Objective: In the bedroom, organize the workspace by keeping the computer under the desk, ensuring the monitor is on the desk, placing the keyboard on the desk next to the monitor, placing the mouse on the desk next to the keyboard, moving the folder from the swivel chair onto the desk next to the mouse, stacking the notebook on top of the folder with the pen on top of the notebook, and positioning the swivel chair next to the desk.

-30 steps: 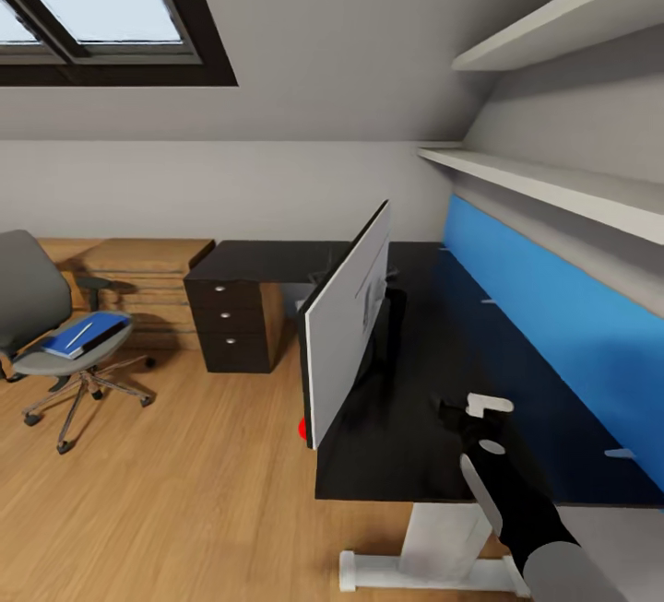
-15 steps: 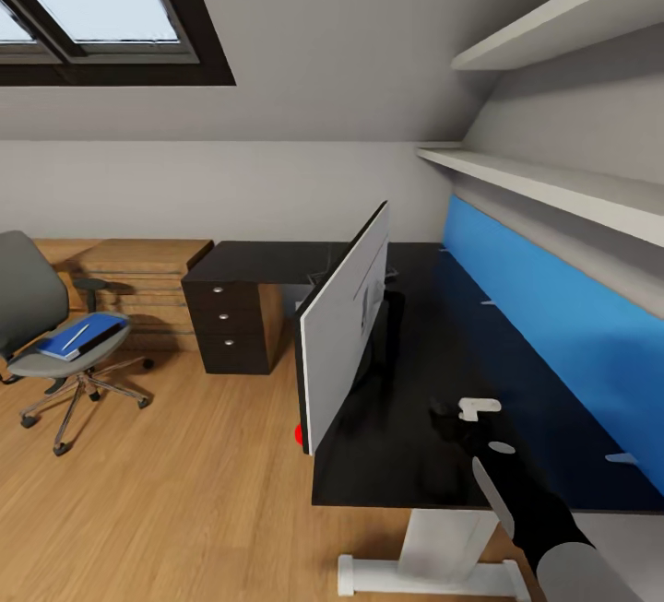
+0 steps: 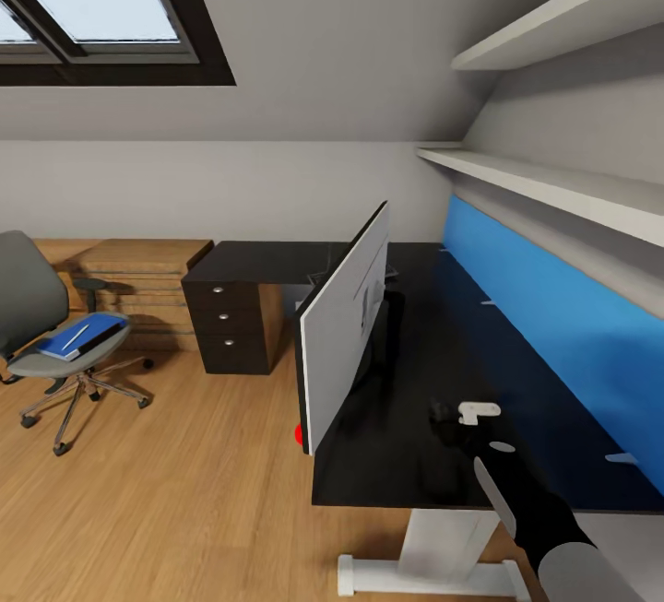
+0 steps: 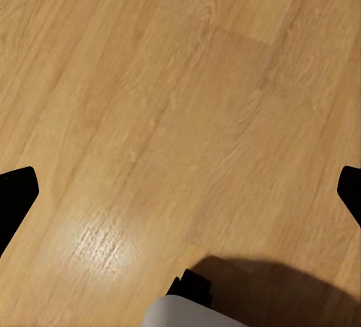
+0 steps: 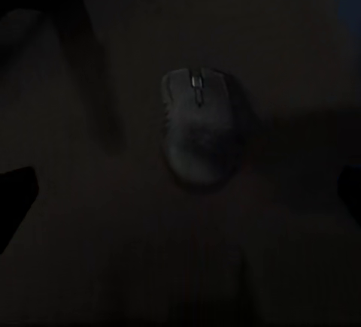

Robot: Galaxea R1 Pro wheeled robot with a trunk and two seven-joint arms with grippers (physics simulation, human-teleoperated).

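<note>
Jaws of both grippers stand wide, the right gripper (image 5: 180, 184) over the small rounded dark mouse (image 5: 197, 124) on the glossy black desk (image 3: 433, 371), the left gripper (image 4: 180, 188) over wooden floor (image 4: 150, 101). Since half a second ago, nothing has visibly shifted. Across the room, the grey swivel chair (image 3: 37, 307) carries the flat blue folder (image 3: 88, 335).

The monitor (image 3: 346, 330) stands on the black desk (image 3: 415, 381); a dark mouse (image 5: 199, 125) lies there. Blue folder (image 3: 78, 336) rests on the swivel chair (image 3: 51, 344).

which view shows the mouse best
The right wrist view: the mouse sits between the open fingertips on the dark desk, its wheel visible. In the head view the right gripper hangs over that spot, and I can't make the mouse out.
</note>
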